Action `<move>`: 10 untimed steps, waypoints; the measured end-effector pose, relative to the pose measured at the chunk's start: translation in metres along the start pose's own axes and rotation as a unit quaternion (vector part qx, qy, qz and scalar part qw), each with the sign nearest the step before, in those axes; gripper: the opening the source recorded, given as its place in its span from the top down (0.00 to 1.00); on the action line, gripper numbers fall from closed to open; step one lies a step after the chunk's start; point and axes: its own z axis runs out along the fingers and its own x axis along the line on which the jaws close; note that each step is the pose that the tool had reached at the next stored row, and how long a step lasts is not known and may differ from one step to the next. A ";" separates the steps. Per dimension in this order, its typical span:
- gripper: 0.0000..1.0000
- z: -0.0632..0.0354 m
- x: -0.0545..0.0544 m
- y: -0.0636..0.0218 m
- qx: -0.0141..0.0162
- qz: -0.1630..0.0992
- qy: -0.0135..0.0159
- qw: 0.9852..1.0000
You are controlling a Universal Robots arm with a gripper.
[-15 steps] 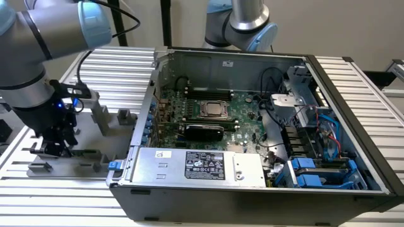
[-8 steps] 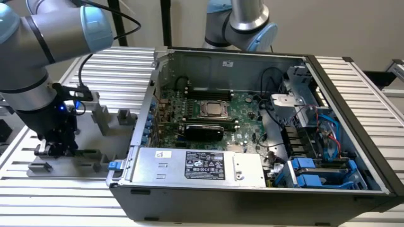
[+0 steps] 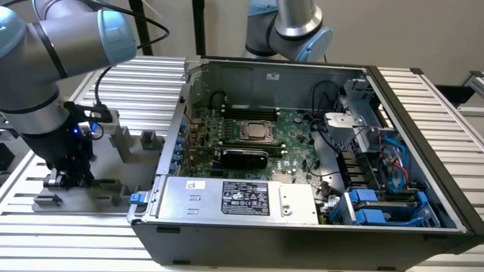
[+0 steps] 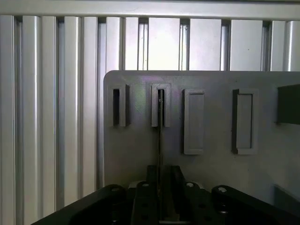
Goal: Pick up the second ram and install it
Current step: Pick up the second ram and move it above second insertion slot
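The second ram (image 4: 160, 140) shows edge-on as a thin dark line, its far end standing in a slot of the grey tray (image 4: 140, 154). My gripper (image 4: 161, 187) sits astride its near end, and both fingers look pressed against its sides. In the exterior view my gripper (image 3: 67, 178) is low over the tray (image 3: 124, 170) at the exterior view's left, outside the computer case. A green strip of the ram (image 3: 106, 184) pokes out beside it.
The open computer case (image 3: 423, 141) lies at the exterior view's right of the tray, with the motherboard (image 3: 291, 139), CPU socket (image 3: 257, 131), dark memory slots (image 3: 250, 113) and a black-topped card (image 3: 242, 156) inside. A second arm (image 3: 291, 28) stands behind the case. Grey tray blocks (image 3: 149, 139) rise near me.
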 end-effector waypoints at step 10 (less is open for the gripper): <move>1.00 0.0002 0.000 0.0000 0.000 0.000 0.000 1.000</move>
